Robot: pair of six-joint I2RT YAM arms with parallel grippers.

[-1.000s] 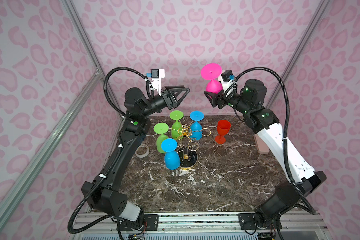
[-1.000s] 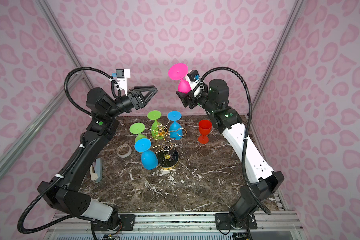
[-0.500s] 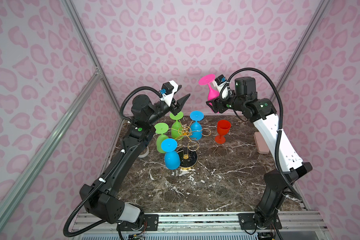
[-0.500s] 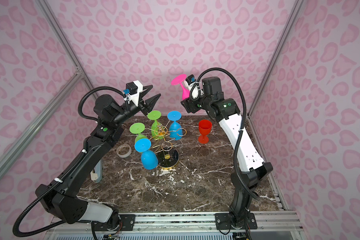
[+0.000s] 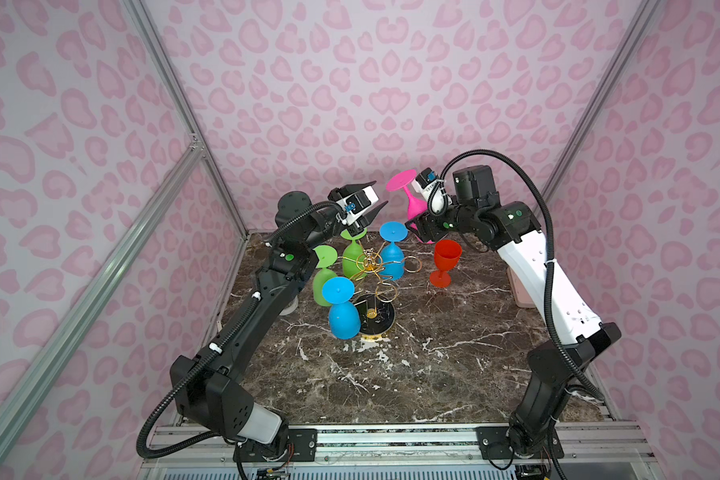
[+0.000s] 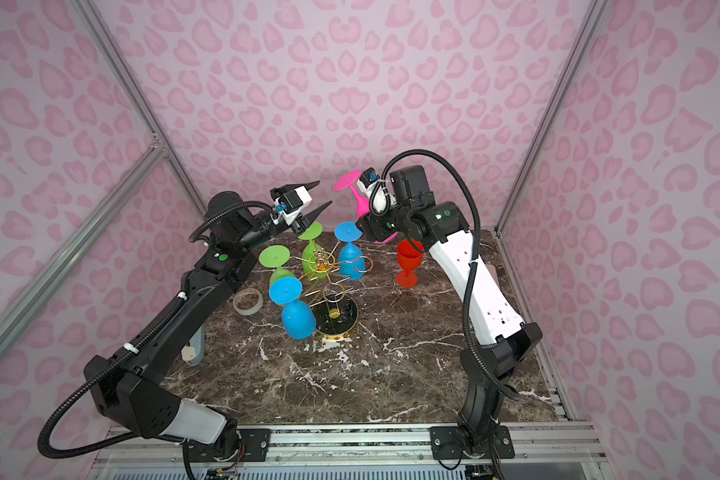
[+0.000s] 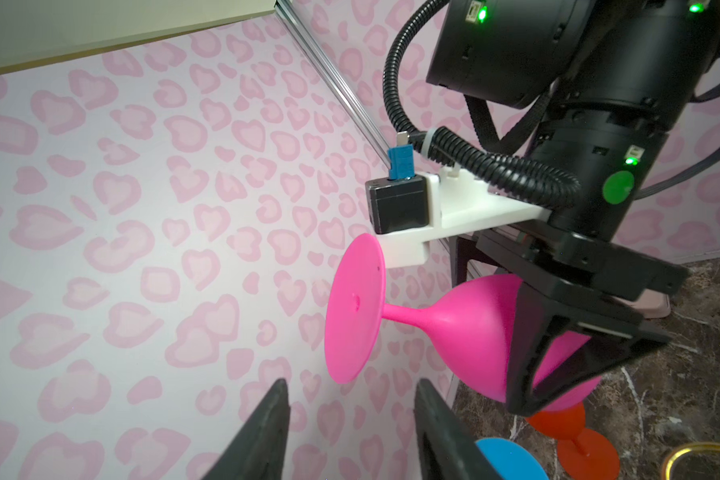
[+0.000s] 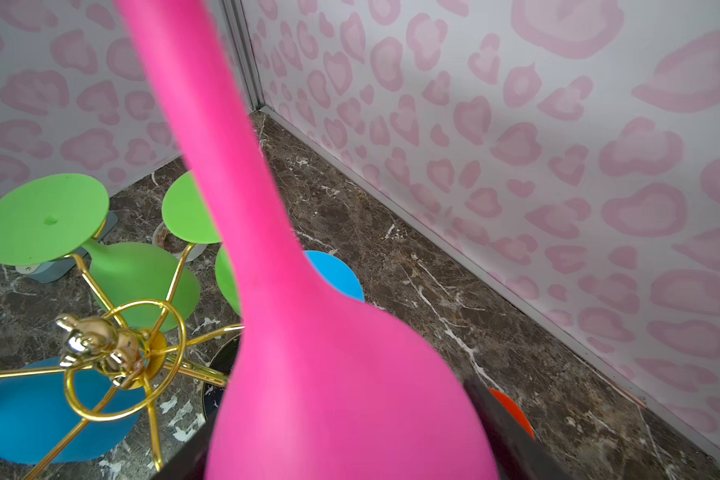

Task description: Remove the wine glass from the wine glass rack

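My right gripper (image 5: 422,226) is shut on the bowl of a pink wine glass (image 5: 413,205), held in the air over the back of the table. Its foot points up and leans toward the left arm. In the right wrist view the pink wine glass (image 8: 329,374) fills the space between my fingers. My left gripper (image 5: 381,192) is open, with its fingertips just short of the pink foot (image 7: 354,307) and nothing between them. The gold wine glass rack (image 5: 371,266) stands on its black base (image 5: 381,322). It carries two green glasses (image 5: 353,253) and two blue glasses (image 5: 343,316), all hanging upside down.
A red glass (image 5: 447,257) stands upright on the marble table right of the rack. A tape roll (image 6: 248,301) and a grey tool (image 6: 194,349) lie near the left edge, and a pale pink object (image 5: 520,291) lies by the right wall. Patterned walls close in three sides.
The left gripper has swung right toward the pink glass's foot and its jaws have narrowed. The right arm has lowered the pink glass and tilted its foot toward the left gripper.
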